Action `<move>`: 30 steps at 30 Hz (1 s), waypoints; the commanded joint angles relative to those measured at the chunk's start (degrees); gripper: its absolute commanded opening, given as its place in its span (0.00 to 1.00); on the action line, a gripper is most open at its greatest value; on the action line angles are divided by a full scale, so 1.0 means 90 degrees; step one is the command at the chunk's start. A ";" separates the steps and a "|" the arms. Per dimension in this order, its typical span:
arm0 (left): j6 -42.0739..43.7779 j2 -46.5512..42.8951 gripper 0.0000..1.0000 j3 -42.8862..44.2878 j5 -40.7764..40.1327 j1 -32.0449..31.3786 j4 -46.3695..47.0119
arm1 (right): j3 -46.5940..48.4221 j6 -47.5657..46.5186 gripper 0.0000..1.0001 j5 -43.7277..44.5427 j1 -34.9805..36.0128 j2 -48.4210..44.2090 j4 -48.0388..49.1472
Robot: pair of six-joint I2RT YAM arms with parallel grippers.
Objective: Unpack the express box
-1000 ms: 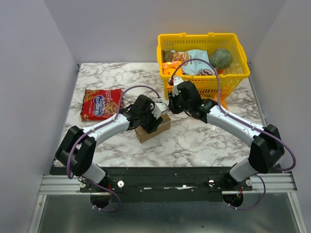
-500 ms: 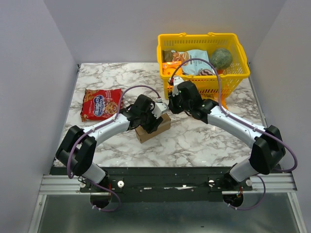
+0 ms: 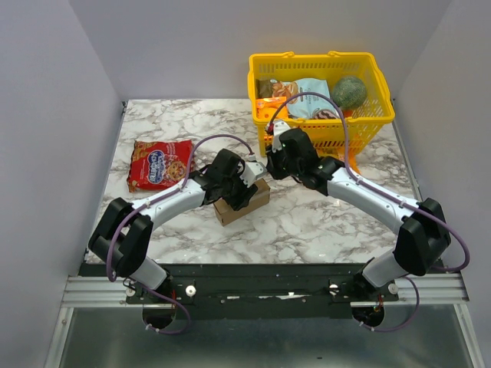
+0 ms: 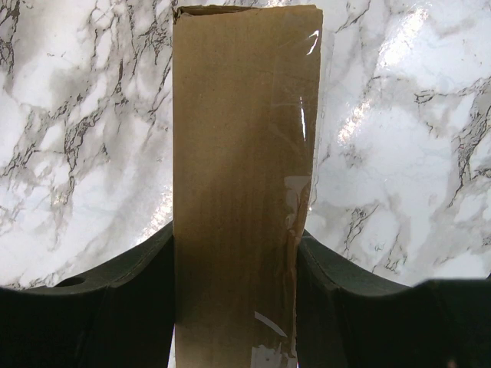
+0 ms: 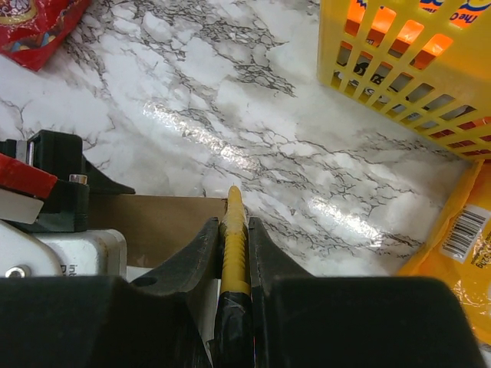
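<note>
Almost nothing has shifted over the last second; the right arm has only nudged a touch toward the basket. The express box [image 3: 249, 201] is held tilted above the marble table [image 3: 307, 222], near its middle. The left gripper [image 4: 235, 253] straddles it, both fingers [image 4: 146, 276] pressed against its long sides. The right gripper [image 5: 232, 238] is pinched tight on a slim yellow tool [image 5: 233, 207], possibly a cutter. Its tip points at the box's edge, though I cannot tell if it touches. A red snack bag [image 3: 159, 163] lies well to the left, and the yellow basket [image 3: 380, 115] stands at the back right.
</note>
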 commanded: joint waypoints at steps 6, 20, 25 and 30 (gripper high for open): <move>-0.0094 0.0287 0.57 -0.0059 0.0181 -0.0023 -0.0119 | 0.0083 -0.0063 0.00 0.0276 0.0081 -0.0197 -0.0011; -0.0104 0.0297 0.57 -0.0069 0.0181 -0.0023 -0.0100 | 0.0171 -0.0092 0.00 -0.0076 0.0081 -0.0001 -0.0167; -0.0114 0.0355 0.57 -0.0011 0.0181 -0.0023 -0.0109 | 0.0161 -0.0092 0.01 -0.0086 0.0081 0.0028 -0.0226; -0.0143 0.0375 0.57 0.0009 0.0181 -0.0023 -0.0090 | 0.0151 -0.0112 0.00 -0.0096 0.0081 0.0067 -0.0284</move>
